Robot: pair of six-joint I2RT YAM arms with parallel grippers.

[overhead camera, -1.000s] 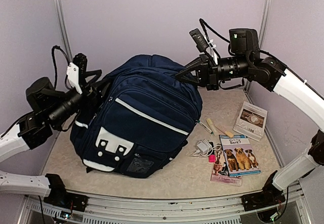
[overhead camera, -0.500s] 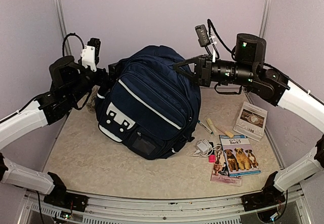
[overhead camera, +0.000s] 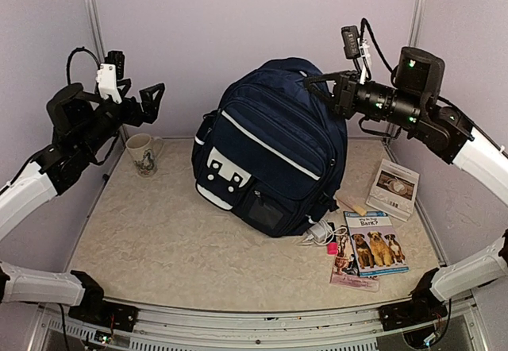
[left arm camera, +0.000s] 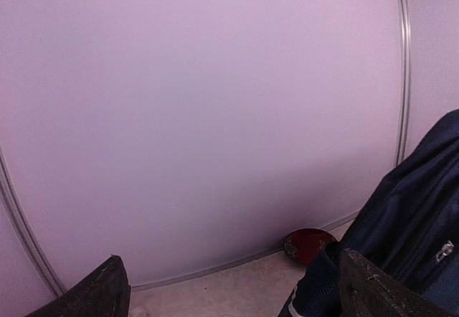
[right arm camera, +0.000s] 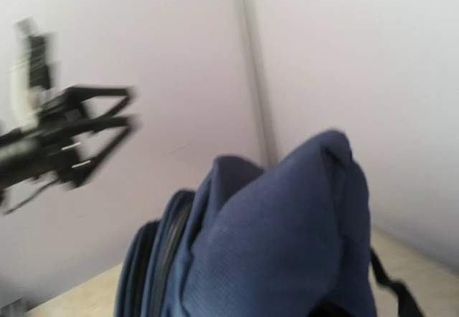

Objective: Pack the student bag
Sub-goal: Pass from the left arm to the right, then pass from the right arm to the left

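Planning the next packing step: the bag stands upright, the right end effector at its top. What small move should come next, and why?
Probably move the open left end effector to the top of the student bag to unzip it: it looks closed, the right end effector pinches its top, and books lie outside.

Mug (overhead camera: 144,154) left of student bag (overhead camera: 274,152)

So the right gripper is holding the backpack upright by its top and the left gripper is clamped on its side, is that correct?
Not quite: the left gripper is not on the backpack. It hangs open in the air to its left, on the mug's side, touching nothing, as the top external view shows. The right gripper does hold the backpack upright by its top.
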